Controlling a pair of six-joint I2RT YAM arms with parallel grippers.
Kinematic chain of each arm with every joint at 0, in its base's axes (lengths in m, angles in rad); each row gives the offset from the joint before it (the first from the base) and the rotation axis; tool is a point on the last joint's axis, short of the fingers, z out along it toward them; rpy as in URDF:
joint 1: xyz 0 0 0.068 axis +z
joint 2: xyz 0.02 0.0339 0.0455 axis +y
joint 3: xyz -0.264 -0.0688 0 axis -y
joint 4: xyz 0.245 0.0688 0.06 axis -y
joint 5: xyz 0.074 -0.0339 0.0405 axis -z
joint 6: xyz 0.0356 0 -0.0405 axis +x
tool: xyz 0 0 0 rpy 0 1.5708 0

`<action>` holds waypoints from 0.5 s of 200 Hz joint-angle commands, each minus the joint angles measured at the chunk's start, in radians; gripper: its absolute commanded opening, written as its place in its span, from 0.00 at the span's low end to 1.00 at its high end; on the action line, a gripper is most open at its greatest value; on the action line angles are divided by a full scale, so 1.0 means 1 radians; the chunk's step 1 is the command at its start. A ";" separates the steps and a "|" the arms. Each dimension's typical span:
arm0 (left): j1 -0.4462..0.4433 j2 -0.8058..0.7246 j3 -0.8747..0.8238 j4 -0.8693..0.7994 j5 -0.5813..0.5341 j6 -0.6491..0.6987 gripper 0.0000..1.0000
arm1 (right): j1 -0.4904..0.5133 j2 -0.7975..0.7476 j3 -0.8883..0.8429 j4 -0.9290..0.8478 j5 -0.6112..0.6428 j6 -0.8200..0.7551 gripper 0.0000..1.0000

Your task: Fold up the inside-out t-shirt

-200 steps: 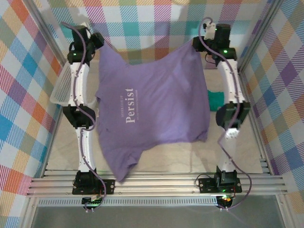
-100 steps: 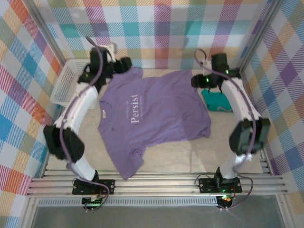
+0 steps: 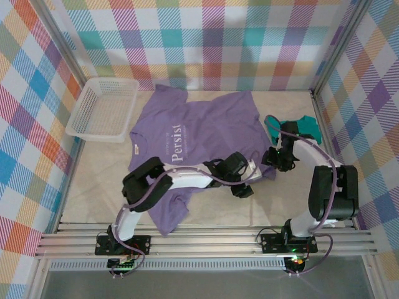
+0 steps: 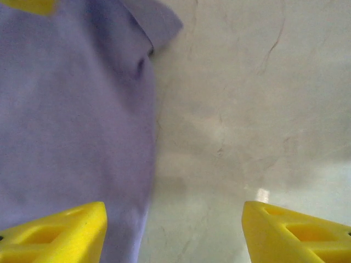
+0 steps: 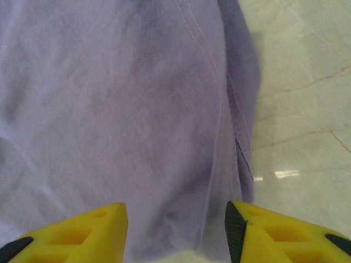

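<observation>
T-shirt position: the lavender t-shirt (image 3: 206,134) lies spread flat on the table (image 3: 93,180). Its collar is to the left, its hem to the right, one sleeve points far and the other near. The white print (image 3: 175,142) faces up.
Left gripper: your left gripper (image 4: 174,234) hangs low over the near right part of the shirt. Its jaws are well apart with nothing between them. In the wrist view one finger is over cloth and the other over bare table, so it straddles the shirt's edge.
Right gripper: your right gripper (image 5: 175,233) hovers over the hem on the right side, jaws parted and empty. The stitched hem line runs just ahead of its fingers.
Neighbours: a teal garment (image 3: 299,126) lies just beyond the far right corner of the hem. A white basket (image 3: 103,109) sits at the far left, clear of the shirt.
Handling: expect light, limp cotton that sags, drags and wrinkles when you lift it. It will not hold a crease by itself. It is not fragile and should not slip from a firm pinch.
Where to grip: pinch at the edges, where the hem's doubled seam gives you something thicker to bite. Take the near and far hem corners, one per arm, so the cloth stays taut between them.
Caution: come right down to the table, or you may catch only the top layer. At the far corner, keep your fingers off the teal garment.
Stage: by my reading the shirt is laid out but no fold is made yet.
</observation>
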 commanded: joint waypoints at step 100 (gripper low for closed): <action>0.100 -0.075 -0.135 0.110 -0.060 -0.094 0.00 | 0.008 0.068 0.112 0.058 -0.216 -0.074 0.01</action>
